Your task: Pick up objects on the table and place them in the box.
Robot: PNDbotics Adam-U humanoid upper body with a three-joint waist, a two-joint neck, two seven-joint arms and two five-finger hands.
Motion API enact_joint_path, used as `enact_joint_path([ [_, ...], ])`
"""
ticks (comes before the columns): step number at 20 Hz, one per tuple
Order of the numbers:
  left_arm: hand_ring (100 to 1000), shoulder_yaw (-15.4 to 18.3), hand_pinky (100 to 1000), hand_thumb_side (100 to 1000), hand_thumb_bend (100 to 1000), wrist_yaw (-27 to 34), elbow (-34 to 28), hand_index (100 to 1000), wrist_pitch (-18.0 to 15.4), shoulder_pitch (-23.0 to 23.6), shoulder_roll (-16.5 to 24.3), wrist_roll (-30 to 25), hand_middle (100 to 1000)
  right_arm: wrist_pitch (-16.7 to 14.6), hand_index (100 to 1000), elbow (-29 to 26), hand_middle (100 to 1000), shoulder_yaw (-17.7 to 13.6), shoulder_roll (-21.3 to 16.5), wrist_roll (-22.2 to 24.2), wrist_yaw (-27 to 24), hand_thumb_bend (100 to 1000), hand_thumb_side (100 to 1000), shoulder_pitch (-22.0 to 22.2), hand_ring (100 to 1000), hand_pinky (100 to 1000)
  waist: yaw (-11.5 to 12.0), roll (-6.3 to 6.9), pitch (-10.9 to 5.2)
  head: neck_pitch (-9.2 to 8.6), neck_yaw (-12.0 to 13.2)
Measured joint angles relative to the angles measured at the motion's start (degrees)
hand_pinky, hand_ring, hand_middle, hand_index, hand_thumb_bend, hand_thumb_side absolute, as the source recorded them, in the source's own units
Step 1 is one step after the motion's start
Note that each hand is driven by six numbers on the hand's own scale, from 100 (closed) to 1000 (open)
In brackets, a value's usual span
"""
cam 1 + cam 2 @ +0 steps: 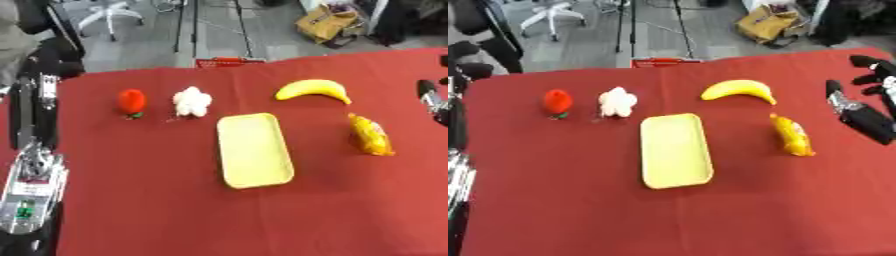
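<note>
A shallow pale yellow tray (254, 150) lies empty in the middle of the red table. Behind it sit a red strawberry-like thing (131, 101), a white fluffy thing (192, 102) and a banana (312, 90). An orange-yellow packet (370, 135) lies to the right of the tray. My right hand (870, 117) hovers at the right edge, open with fingers spread, to the right of the packet and banana and touching neither. My left hand (33, 115) stands at the left edge with straight fingers pointing up, holding nothing.
The red cloth (175, 210) covers the whole table. A red basket (229, 61) pokes up behind the far edge. An office chair and bags stand on the floor beyond.
</note>
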Motion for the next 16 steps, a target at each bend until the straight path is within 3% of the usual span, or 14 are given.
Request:
enact_joint_path([
  [5, 627, 0.0, 688, 893, 595, 0.0, 0.0, 802, 0.0, 0.0, 0.0, 0.0, 719, -1.3, 955, 4.1, 901, 0.7, -0.7, 3.2, 4.6, 492, 646, -1.7, 805, 752, 0.1, 0.0, 0.0, 0.0, 0.0],
  [16, 627, -0.2, 688, 893, 594, 0.0, 0.0, 802, 0.0, 0.0, 0.0, -0.2, 719, -3.7, 957, 8.8, 898, 3.0, -0.8, 6.1, 8.0, 496, 651, -4.8, 805, 752, 0.2, 0.0, 0.0, 0.0, -0.4],
])
